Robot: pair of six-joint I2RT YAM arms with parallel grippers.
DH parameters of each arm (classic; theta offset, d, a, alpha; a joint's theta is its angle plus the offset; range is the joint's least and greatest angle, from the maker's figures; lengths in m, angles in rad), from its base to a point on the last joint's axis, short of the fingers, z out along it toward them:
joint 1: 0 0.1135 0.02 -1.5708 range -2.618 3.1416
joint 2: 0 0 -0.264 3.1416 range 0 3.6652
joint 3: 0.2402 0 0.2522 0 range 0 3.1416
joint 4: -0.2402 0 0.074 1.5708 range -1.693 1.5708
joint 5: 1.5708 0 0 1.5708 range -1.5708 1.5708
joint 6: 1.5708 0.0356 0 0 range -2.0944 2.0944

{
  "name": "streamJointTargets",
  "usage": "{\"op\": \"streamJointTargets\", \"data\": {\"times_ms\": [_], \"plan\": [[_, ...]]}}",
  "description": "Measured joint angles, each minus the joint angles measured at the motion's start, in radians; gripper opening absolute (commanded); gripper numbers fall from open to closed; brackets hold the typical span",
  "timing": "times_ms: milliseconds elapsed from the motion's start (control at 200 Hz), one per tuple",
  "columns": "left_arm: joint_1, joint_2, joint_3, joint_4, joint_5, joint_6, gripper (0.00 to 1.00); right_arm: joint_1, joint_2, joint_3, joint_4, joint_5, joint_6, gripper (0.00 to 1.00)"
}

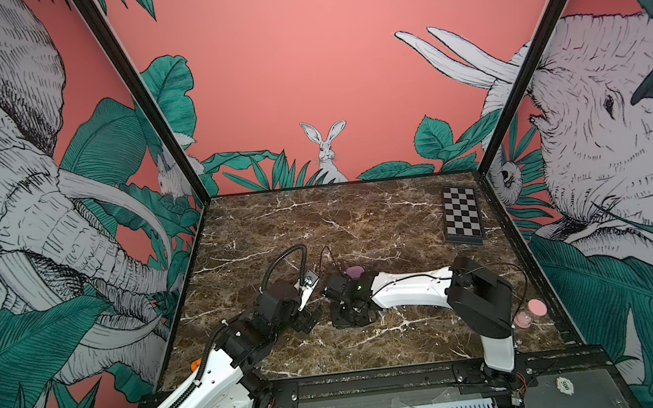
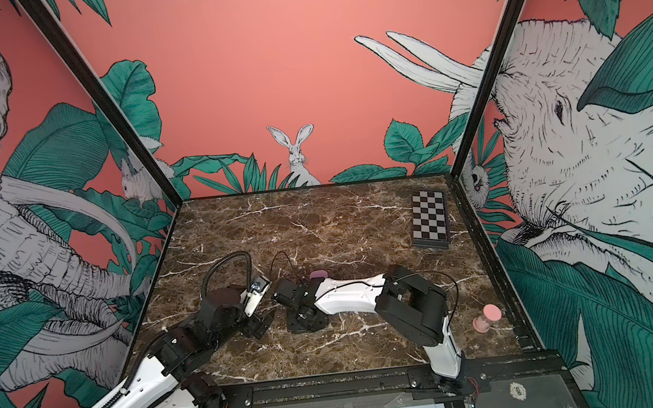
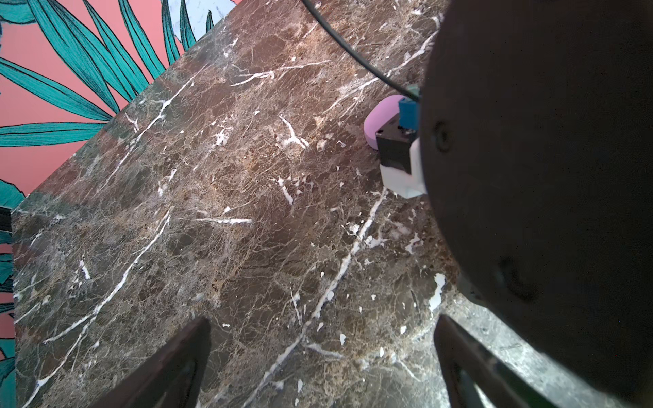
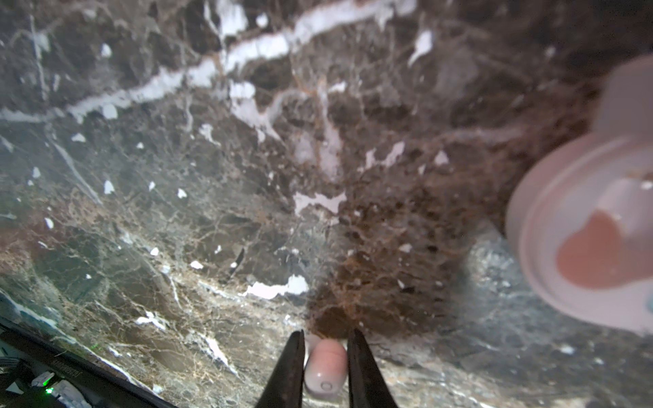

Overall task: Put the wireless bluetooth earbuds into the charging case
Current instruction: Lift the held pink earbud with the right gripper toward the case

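Peach earbud (image 4: pixel 325 367) pinched between right gripper (image 4: pixel 325 356) jaws. Tiny, light, smooth, slippery: hold round sides softly. Peach charging case (image 4: pixel 583 226) lies open nearby. Left gripper (image 3: pixel 318 353) jaws spread, empty.

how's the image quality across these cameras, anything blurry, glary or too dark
Right wrist view: the open pale pink charging case is soft and out of focus, the small peach earbud between the fingers slightly blurred, pale glare on the marble tabletop. Left wrist view: marble sharp, the dark arm housing nearly black. Both top views: wide-angle bending of the frame posts.
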Motion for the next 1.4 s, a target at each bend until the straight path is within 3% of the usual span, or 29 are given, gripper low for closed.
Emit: {"op": "streamJointTargets", "data": {"times_ms": [1400], "plan": [[0.0,0.054,0.006,0.001,0.005,0.0,0.99,-0.052,0.025,0.016,0.037,-0.066,-0.008,0.25]]}}
